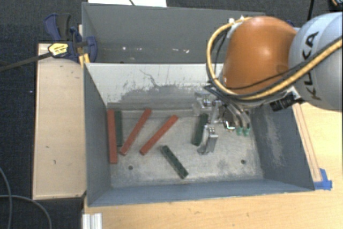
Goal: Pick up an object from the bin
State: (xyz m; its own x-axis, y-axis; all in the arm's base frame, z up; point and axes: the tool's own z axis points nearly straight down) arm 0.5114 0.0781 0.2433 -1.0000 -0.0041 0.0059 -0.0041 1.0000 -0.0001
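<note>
Camera view looks down on the gripper (204,143) near the middle of the bin (161,35), right of centre, pinched narrow on a dark green stick (198,134) that stands nearly upright with its lower end close to the floor. The grip looks to sit at one side of the stick, so I judge it could swivel or slide out on the way up. A second green stick (174,162) lies just beside to the lower left, and a dangling end might knock it. Three red sticks (158,135) lie further left, well apart and unlikely to interfere
</note>
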